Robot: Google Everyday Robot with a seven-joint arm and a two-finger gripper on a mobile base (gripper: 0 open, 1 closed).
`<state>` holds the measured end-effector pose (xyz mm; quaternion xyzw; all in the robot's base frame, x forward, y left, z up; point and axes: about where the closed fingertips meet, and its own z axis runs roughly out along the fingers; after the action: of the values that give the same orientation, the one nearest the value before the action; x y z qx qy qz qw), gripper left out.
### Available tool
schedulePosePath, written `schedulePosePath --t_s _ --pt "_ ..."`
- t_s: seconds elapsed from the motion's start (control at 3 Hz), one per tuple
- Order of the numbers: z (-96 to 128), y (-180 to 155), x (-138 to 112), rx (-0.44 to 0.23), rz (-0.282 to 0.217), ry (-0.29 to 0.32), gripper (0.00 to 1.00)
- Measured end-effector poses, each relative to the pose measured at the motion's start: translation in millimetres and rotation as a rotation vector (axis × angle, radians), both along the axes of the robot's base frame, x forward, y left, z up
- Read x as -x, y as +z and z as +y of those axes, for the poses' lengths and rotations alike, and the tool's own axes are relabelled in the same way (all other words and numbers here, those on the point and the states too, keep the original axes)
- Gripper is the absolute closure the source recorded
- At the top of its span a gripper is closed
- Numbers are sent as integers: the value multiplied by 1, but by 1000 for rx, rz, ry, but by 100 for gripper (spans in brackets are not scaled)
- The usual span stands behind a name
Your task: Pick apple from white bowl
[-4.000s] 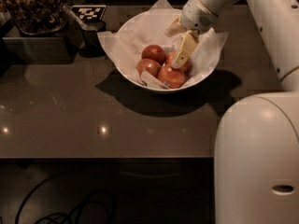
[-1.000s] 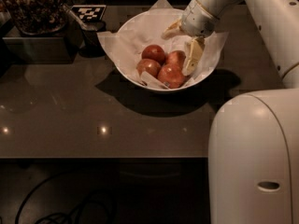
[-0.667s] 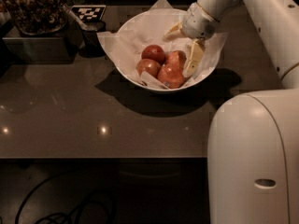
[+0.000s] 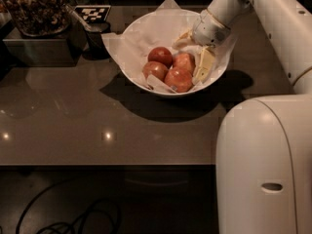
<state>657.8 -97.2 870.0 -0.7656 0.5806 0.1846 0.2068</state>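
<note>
The white bowl [image 4: 141, 30], lined with crinkled white paper, stands on the brown table and holds four apples. The palest apple [image 4: 184, 62] lies at the right of the pile, next to a dark red one [image 4: 160, 55] and two orange-red ones [image 4: 155, 70] [image 4: 178, 79]. My gripper [image 4: 194, 52] reaches into the bowl from the upper right and is open. One pale finger [image 4: 204, 66] lies low along the bowl's right wall, right beside the palest apple. The other finger [image 4: 182, 37] is above and behind that apple. Nothing is held.
A dark tray with a bowl of brown stuff [image 4: 36, 13] stands at the back left. A black-and-white tag [image 4: 92, 12] and a dark cup [image 4: 97, 38] stand just left of the bowl. My white base [image 4: 263, 169] fills the lower right.
The gripper has shifted right and lower into the bowl. Its lower finger slid off the top of the apples down along the bowl's right wall, uncovering the palest apple.
</note>
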Motion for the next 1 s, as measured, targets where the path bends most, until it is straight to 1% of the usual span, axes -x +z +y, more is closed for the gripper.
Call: schedulePosePath --t_s 0.33,0.67,1.0 --pt "0 0 0 0 0 0 12" --pt "1 -4 -1 -10 7 -3 17" --pt "-1 -13 -1 -8 24 -12 36"
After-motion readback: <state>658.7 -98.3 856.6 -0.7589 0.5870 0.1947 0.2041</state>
